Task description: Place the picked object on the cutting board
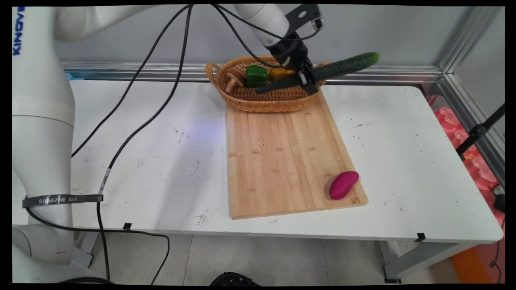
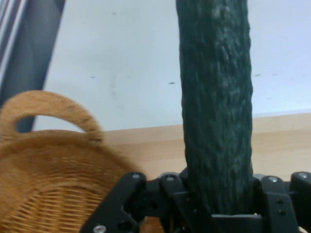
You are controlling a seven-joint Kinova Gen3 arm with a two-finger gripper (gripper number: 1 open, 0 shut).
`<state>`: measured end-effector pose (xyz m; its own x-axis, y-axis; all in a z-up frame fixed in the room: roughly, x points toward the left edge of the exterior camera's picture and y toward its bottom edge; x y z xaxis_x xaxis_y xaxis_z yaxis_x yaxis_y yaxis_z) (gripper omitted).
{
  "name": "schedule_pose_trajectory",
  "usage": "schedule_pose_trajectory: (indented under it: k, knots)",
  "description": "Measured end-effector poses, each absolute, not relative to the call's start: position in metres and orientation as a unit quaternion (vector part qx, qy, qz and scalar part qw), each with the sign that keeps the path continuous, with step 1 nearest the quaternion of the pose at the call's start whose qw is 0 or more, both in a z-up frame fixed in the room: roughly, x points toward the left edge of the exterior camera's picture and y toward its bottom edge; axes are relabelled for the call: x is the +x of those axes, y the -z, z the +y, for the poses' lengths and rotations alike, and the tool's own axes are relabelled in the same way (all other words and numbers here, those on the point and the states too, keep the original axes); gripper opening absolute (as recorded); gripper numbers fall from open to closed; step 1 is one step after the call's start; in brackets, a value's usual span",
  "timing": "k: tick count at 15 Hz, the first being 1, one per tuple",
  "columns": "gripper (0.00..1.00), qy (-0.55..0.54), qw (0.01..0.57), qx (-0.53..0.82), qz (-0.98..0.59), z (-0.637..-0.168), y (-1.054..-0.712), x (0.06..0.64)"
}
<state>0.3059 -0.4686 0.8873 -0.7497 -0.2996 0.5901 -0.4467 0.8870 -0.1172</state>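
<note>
Cucumber (image 1: 322,72), long, stiff and probably smooth enough to swivel, is clamped near its middle by the gripper (image 1: 305,77), hanging tilted over the basket (image 1: 262,102) at the cutting board's (image 1: 282,157) far edge.

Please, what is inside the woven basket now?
In the basket lie a brown mushroom, a green pepper and something yellow-orange. The gripper and its cucumber hide part of the interior.
</note>
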Motion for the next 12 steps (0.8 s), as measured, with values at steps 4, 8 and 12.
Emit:
schedule_pose_trajectory:
  k: [4, 8, 12]
  knots:
    - [0.00, -0.102, 0.276, 0.231, -0.928, -0.424, -0.887, 0.283]
    - [0.00, -0.082, 0.260, 0.248, -0.930, -0.389, -0.877, 0.273]
    - [0.00, -0.065, 0.247, 0.260, -0.931, -0.352, -0.860, 0.264]
